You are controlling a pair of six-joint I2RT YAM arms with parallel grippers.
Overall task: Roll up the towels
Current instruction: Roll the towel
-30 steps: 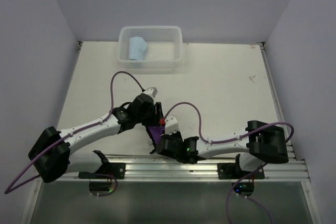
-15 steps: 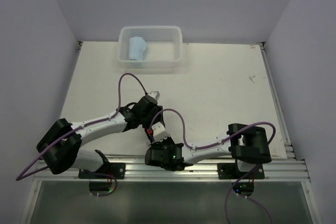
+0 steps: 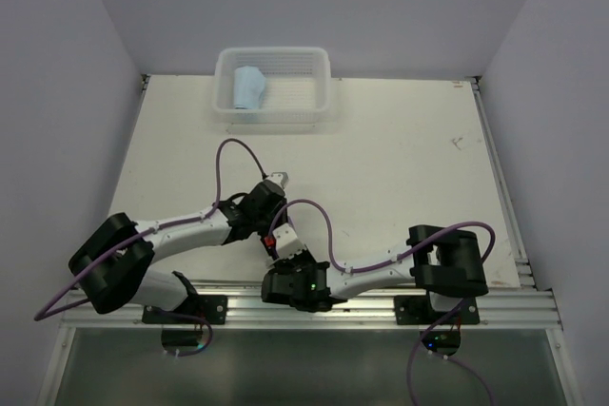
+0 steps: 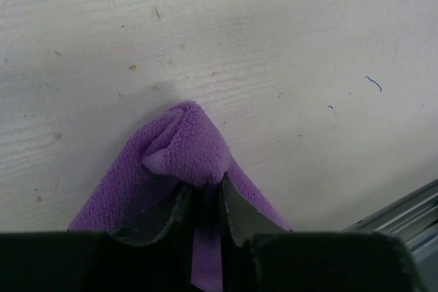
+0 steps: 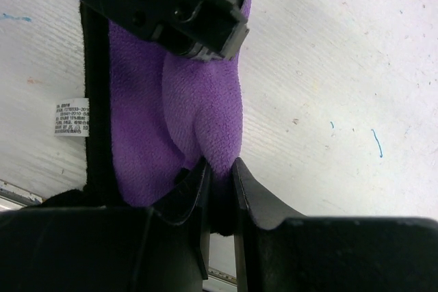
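The purple towel (image 4: 181, 145) lies bunched on the white table near its front edge. My left gripper (image 4: 204, 193) is shut on a fold of it. My right gripper (image 5: 220, 172) is shut on the other end of the same purple towel (image 5: 205, 111), whose black edge and white label show on the left. In the top view both grippers meet at the table's front middle, the left gripper (image 3: 269, 227) just beyond the right gripper (image 3: 284, 252), and they hide the towel. The light blue towel (image 3: 249, 87) lies rolled in the white basket.
The white basket (image 3: 314, 92) stands at the back of the table, left of centre. The metal rail (image 3: 381, 301) runs along the front edge just in front of the grippers. Purple cables loop above both arms.
My left gripper has come down and closed on the purple towel. The right arm's shoulder has swung left. The towel, visible a second ago in the top view, is now hidden.
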